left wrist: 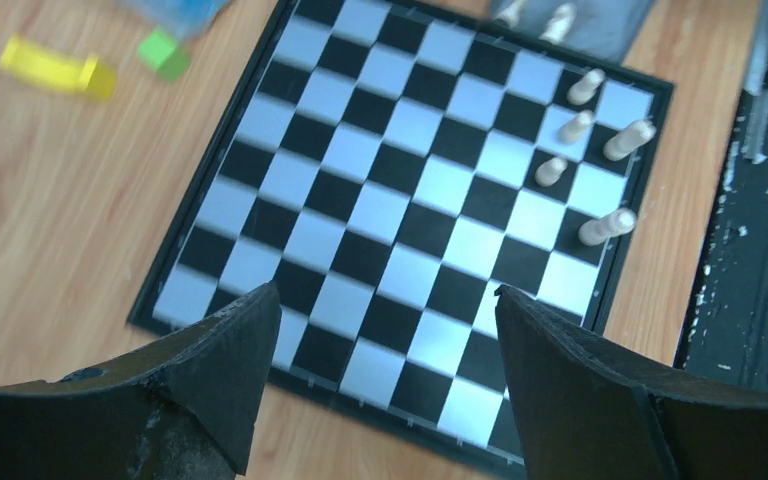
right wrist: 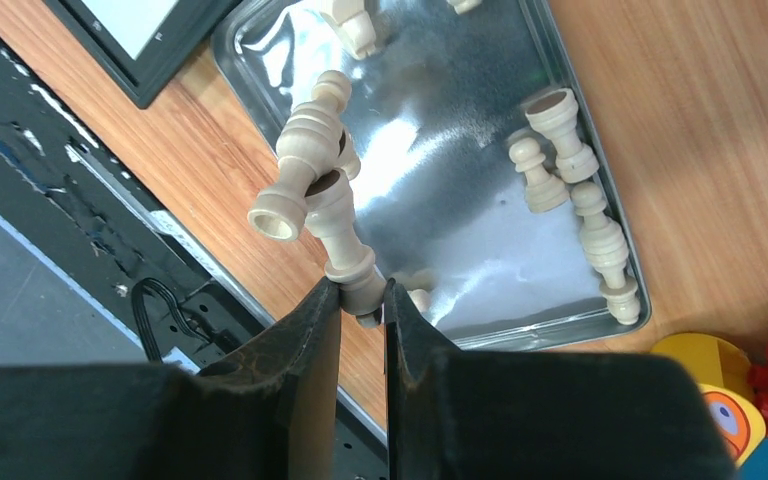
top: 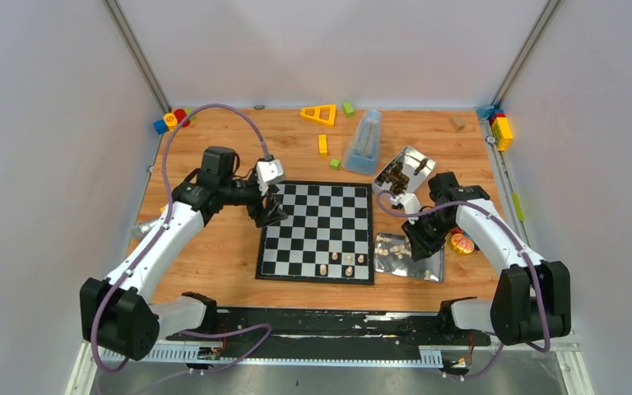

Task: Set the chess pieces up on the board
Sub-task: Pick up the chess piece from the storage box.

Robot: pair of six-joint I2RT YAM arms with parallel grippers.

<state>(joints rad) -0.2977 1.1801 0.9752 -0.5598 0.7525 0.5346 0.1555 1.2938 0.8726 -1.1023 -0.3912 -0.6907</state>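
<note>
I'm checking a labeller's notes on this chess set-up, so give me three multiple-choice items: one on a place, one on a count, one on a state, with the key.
1. Relative to the board, the metal tray of loose pieces lies: A on it; B to its right; C to its left.
2. Pale chess pieces standing on the board: A one; B five; C sixteen.
3. The right gripper is: A open and empty; B shut on nothing; C shut on a chess piece.
Key: 1 B, the tray sits beside the board's right edge. 2 B, the left wrist view shows five near one corner. 3 C, it pinches one chess piece.
</note>
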